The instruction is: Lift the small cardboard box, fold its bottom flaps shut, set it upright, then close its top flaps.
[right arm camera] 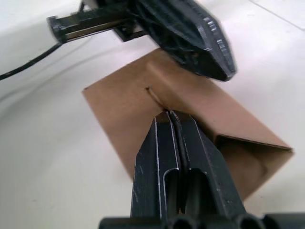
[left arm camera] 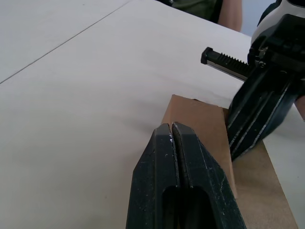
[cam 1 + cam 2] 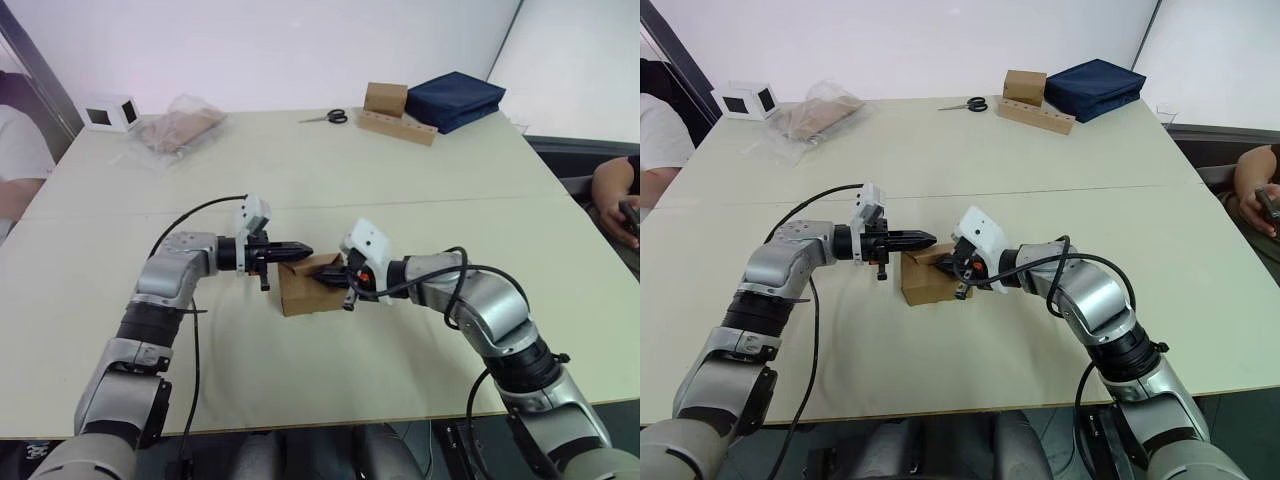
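Flaps on the small cardboard box (image 3: 305, 288) are mid-fold, judging by both grippers pressing in. Your left gripper (image 3: 300, 250), fingers clenched empty, pushes from 9 o'clock; your right gripper (image 3: 328, 279), likewise clenched, from 3 o'clock. Next, press the flap flat.

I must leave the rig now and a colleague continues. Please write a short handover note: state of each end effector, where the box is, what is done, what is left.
Left end effector: fingers shut, empty, tip over the top of the small cardboard box.
Right end effector: fingers shut, empty, tip against a top flap of the box.
Box: stands on the table between both arms, well back from the front edge.
Done: box appears set upright; the bottom cannot be seen.
Left: press the top flaps fully flat and check that they stay closed.
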Action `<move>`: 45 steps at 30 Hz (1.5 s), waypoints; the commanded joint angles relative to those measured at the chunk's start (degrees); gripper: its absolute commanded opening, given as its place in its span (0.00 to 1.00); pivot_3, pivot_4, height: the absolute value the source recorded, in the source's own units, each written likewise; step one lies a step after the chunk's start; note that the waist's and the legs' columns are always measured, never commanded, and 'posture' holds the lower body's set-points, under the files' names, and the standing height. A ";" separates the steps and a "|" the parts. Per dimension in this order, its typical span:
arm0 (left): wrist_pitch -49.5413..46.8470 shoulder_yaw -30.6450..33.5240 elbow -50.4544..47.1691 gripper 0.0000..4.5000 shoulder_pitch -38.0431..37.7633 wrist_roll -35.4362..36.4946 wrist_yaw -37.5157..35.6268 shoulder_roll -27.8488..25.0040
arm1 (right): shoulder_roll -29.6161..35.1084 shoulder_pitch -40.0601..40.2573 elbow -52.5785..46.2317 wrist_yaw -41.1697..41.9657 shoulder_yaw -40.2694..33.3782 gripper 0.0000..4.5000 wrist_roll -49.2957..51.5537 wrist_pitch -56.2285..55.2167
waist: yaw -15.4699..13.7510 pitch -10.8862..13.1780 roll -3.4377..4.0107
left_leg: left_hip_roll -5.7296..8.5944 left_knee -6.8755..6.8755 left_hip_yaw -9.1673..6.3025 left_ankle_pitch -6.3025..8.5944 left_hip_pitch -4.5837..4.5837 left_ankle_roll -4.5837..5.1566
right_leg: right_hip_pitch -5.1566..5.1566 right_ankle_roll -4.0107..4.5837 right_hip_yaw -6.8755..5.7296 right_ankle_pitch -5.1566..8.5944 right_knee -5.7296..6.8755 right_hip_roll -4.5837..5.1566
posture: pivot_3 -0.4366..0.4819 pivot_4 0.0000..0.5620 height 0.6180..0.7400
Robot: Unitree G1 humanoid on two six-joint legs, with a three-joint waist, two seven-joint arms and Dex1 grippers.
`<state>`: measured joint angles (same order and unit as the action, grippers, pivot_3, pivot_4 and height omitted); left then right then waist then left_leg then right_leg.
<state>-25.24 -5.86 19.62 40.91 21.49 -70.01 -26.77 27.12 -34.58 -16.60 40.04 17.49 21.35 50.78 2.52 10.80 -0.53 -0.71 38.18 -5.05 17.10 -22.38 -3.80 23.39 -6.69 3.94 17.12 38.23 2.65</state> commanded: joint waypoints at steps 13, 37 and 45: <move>3.01 -1.14 -0.46 0.00 -0.57 -2.41 -0.79 -0.27 | -0.10 -0.98 -3.92 2.38 -5.73 0.00 5.46 3.89 | -0.02 0.00 0.00 | 0.00 0.00 0.00 0.00 0.00 0.00 | 0.00 0.00 0.00 0.00 0.00 0.00 | 0.48 0.27 1.00; 3.56 0.41 -7.21 0.00 -3.44 -2.31 -0.31 -3.40 | 0.41 -0.27 3.40 2.06 2.10 0.00 -0.98 -1.28 | 0.13 0.00 0.01 | 0.00 -0.01 0.01 0.00 0.01 0.00 | 0.01 0.00 0.00 0.00 0.00 -0.01 | 0.48 0.27 1.00; -9.35 5.85 -21.00 0.00 -9.16 7.57 2.57 -6.15 | 0.74 -0.18 2.96 2.78 1.23 0.00 -1.31 -1.72 | -0.02 0.00 0.01 | -0.02 -0.01 -0.01 0.00 0.01 0.00 | -0.01 0.00 0.01 0.00 0.00 0.00 | 0.48 0.27 1.00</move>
<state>-31.53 -2.50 2.92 31.74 25.42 -68.54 -32.52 27.32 -35.41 -13.72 42.48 18.08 20.69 48.37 2.50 10.80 -0.52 -0.73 38.18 -5.06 17.10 -22.37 -3.80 23.37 -6.69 3.95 17.12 38.23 2.66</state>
